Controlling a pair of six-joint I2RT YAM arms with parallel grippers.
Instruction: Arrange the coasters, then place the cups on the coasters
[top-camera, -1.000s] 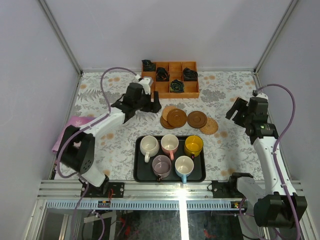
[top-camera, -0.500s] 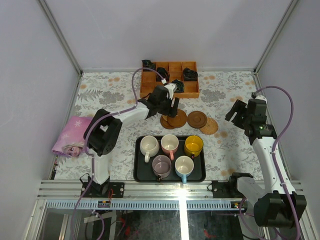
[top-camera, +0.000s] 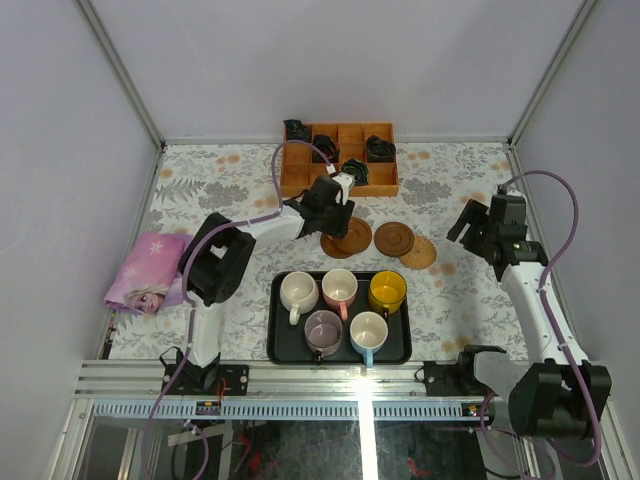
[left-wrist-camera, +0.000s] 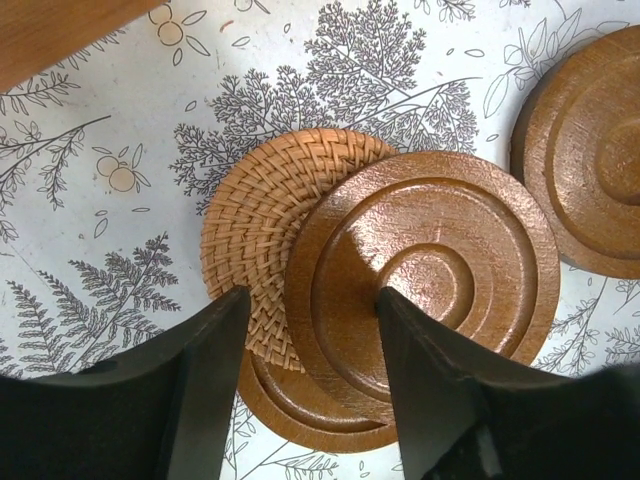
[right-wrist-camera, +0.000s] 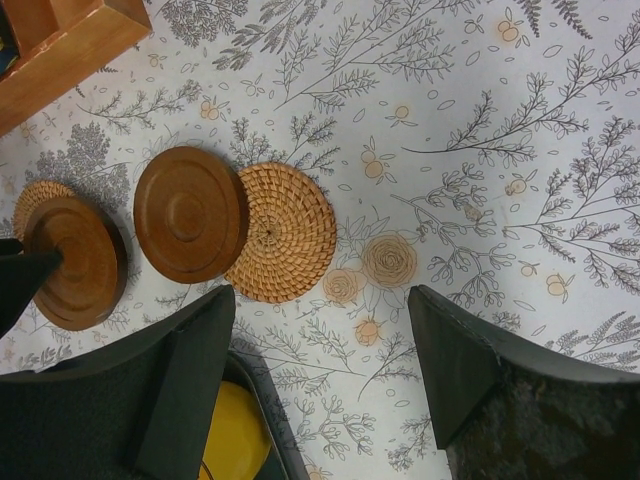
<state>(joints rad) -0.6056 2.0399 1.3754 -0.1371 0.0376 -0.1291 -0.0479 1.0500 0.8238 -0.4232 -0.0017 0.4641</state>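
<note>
Three coasters lie overlapped: a ringed wooden coaster (left-wrist-camera: 430, 280) on top, a woven coaster (left-wrist-camera: 260, 215) and a lower wooden one (left-wrist-camera: 300, 415). My left gripper (left-wrist-camera: 312, 335) (top-camera: 337, 220) hangs low over this pile, jaws apart astride the top disc's near rim, nothing held. To the right lie another wooden coaster (top-camera: 394, 238) (right-wrist-camera: 190, 213) and a second woven one (top-camera: 418, 252) (right-wrist-camera: 282, 232). Five cups stand on the black tray (top-camera: 340, 357): cream (top-camera: 298, 291), pink (top-camera: 339, 286), yellow (top-camera: 386, 291), mauve (top-camera: 322, 328), light blue (top-camera: 368, 331). My right gripper (top-camera: 468, 224) (right-wrist-camera: 320, 300) is open above bare cloth.
The orange celled box (top-camera: 340, 160) with small dark objects stands just behind the coasters. A pink printed cloth (top-camera: 150, 272) lies at the left edge. The tray's corner (right-wrist-camera: 275, 425) with the yellow cup (right-wrist-camera: 235, 440) sits to the left of my right gripper.
My left arm swung right from beside the orange box to over the coaster pile, and its jaws have narrowed. The right arm has barely shifted.
</note>
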